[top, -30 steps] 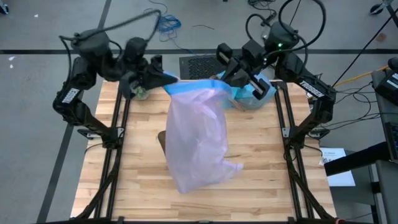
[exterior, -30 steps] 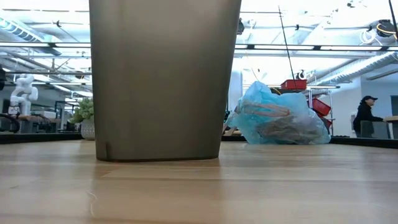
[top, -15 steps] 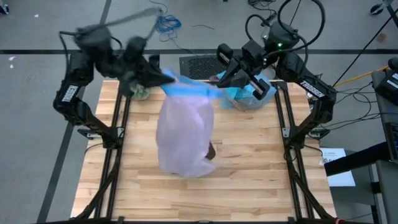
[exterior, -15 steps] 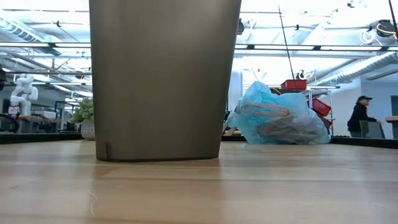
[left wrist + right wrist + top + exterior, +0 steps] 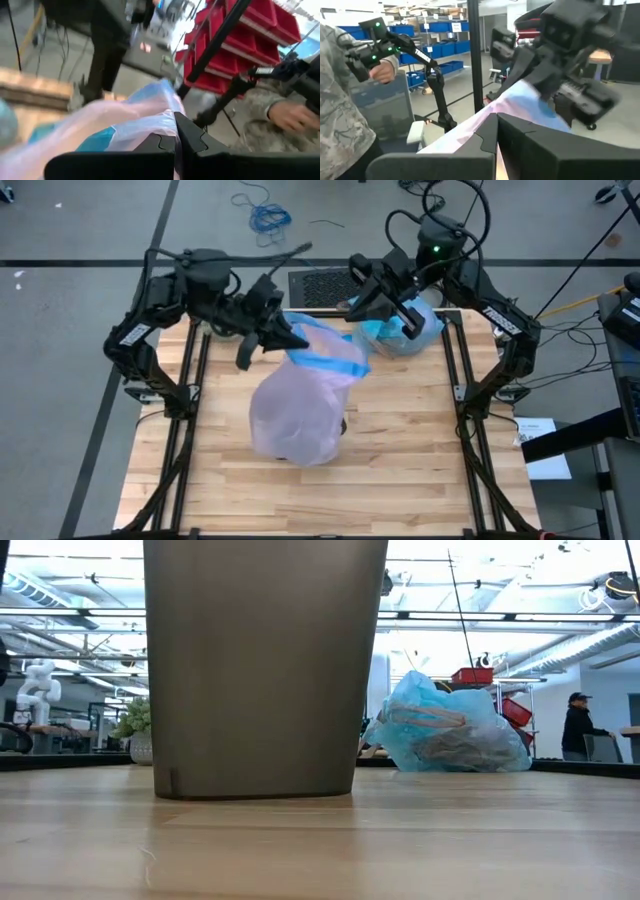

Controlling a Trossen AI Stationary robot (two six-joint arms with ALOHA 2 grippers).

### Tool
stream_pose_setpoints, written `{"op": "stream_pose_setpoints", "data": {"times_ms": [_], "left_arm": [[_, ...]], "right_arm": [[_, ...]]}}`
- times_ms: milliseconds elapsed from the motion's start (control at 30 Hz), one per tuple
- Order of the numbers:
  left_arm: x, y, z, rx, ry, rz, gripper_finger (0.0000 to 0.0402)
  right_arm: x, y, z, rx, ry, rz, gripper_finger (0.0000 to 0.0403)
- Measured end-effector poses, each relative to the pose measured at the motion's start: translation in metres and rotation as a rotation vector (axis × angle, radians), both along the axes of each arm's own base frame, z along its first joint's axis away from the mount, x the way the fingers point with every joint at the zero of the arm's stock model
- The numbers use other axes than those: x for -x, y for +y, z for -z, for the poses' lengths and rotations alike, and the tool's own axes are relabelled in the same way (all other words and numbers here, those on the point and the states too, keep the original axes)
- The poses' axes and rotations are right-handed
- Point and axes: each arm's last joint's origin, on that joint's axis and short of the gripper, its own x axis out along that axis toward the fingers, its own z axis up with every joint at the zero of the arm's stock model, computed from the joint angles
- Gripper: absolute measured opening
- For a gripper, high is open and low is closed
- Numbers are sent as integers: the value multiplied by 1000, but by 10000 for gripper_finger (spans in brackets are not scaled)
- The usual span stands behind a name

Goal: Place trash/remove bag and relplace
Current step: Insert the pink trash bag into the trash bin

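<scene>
A translucent pink bag with a blue rim (image 5: 298, 405) hangs over the brown square bin (image 5: 262, 665) and hides it from above. My left gripper (image 5: 287, 337) is shut on the rim's left part, above the table's middle. My right gripper (image 5: 362, 308) stands near the far edge, shut on nothing. The light-blue bag (image 5: 402, 335), full and crumpled, rests on the table at the far right corner (image 5: 450, 730). Dark scraps show through its film. My left gripper pinches the pink bag's blue rim (image 5: 150, 125) between its two shut fingers, coming in from the table's left. The bag hangs below it, lifted, and drapes over the bin. My right gripper holds nothing between its shut fingers, coming from the far right. The film hangs from the left gripper only.
The bin stands mid-table on bare wood (image 5: 400, 840). A black grille (image 5: 315, 285) lies beyond the far edge. A green leafy thing (image 5: 135, 720) sits at the far left. A person's hand (image 5: 290, 115) and sleeve (image 5: 345, 115) show beyond the table.
My left gripper has moved toward the table's right and near edge, closing on my right gripper. The blue rim has bunched shorter. The bag's hanging body has swung from the right toward the left and now sits lower and rounder over the bin.
</scene>
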Motion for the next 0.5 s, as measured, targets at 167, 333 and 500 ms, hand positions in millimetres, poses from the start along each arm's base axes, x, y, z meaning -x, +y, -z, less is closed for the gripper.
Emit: {"op": "stream_pose_setpoints", "data": {"times_ms": [167, 333, 500], "left_arm": [[-2, 10, -10, -62, -124, -32, 0], [-2, 20, -10, -120, -143, -77, 0], [-2, 29, -17, -176, -217, -153, 0]], "right_arm": [[4, 1, -3, 14, -17, -12, 0], [8, 7, -8, 33, -36, -132, 0], [19, 13, -21, 59, -88, -147, 0]]}}
